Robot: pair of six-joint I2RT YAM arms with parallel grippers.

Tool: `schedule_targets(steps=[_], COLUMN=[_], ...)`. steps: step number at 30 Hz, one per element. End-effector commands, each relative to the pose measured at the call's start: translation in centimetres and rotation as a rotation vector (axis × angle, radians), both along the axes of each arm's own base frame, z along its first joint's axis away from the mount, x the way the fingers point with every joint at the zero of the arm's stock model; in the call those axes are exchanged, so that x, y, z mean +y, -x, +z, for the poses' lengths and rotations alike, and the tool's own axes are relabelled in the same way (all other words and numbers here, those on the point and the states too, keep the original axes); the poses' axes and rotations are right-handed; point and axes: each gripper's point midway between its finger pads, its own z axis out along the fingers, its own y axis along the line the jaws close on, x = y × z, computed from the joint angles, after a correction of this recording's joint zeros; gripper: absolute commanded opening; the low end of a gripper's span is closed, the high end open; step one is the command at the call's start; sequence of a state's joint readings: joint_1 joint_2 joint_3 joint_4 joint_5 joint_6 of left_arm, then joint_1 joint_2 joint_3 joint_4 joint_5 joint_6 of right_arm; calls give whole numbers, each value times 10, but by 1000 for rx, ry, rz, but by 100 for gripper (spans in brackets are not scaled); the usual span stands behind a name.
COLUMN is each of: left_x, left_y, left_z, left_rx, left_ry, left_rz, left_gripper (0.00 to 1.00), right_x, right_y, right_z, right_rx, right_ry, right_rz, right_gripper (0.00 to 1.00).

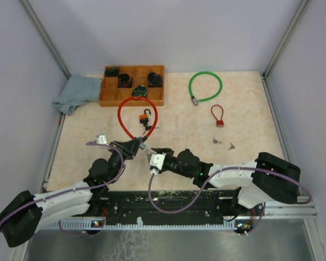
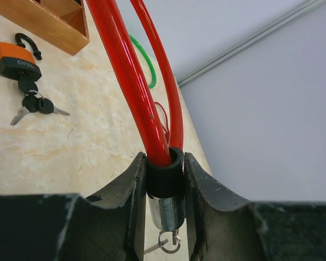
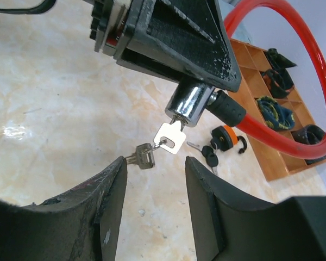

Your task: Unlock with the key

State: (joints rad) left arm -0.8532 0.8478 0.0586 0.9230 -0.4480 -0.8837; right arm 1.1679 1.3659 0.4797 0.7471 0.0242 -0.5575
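Right wrist: right pincer (image 3: 155, 163) open, empty, near key (image 3: 171, 136); left pincer (image 2: 164, 160) clamps lock (image 2: 165, 209). Close now, you'd nip dangling spare (image 3: 141, 159).

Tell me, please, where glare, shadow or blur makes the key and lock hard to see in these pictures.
Right wrist: key sharp, chrome barrel shining, a white glare patch on the table, the far tray slightly soft. Left wrist: red cable sharp, the near fingers almost black. Top external: even light, faint shadows, but the key is too small to make out.
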Motion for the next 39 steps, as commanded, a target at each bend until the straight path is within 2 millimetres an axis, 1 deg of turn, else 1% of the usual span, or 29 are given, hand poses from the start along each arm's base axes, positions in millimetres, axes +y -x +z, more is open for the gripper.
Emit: schedule_targets(steps=[1, 7, 13, 16, 19, 23, 26, 28, 31, 33, 34, 36, 39], left_x=[-1, -5, -6, -6, -5, -4, -4, -3, -4, -5, -5, -5, -3], left_y=[3, 4, 5, 8, 11, 19, 25, 29, 38, 43, 45, 47, 44], left_z=[33, 26, 30, 32, 34, 44, 49, 55, 64, 71, 73, 76, 76], left_rx=[-63, -28, -36, -41, -54, -109, -144, -182, -247, -294, -314, -339, -345], left_ry=[95, 119, 138, 151, 174, 203, 212, 220, 214, 202, 193, 186, 175], left_rz=[-12, -30, -37, -49, -61, -91, -113, -127, -159, -176, -181, -183, -165], left_gripper=[0, 0, 0, 0, 0, 0, 0, 0, 0, 0, 0, 0, 0], right_x=[13, 16, 19, 19, 18, 14, 8, 3, -3, -7, -12, -12, -8], right_y=[-12, -12, -13, -13, -16, -21, -23, -25, -25, -23, -25, -21, -16], right_z=[49, 55, 53, 55, 55, 58, 64, 69, 79, 88, 94, 99, 102], right_rx=[-102, -129, -129, -106, -67, 55, 170, 254, 399, 497, 527, 575, 598], right_ry=[-146, -187, -195, -225, -252, -336, -424, -480, -562, -619, -651, -662, -625], right_rz=[-48, -50, -53, -62, -88, -107, -96, -79, -22, 38, 55, 90, 122], right_gripper=[46, 43, 37, 31, 23, 18, 14, 11, 7, 5, 3, 0, 0])
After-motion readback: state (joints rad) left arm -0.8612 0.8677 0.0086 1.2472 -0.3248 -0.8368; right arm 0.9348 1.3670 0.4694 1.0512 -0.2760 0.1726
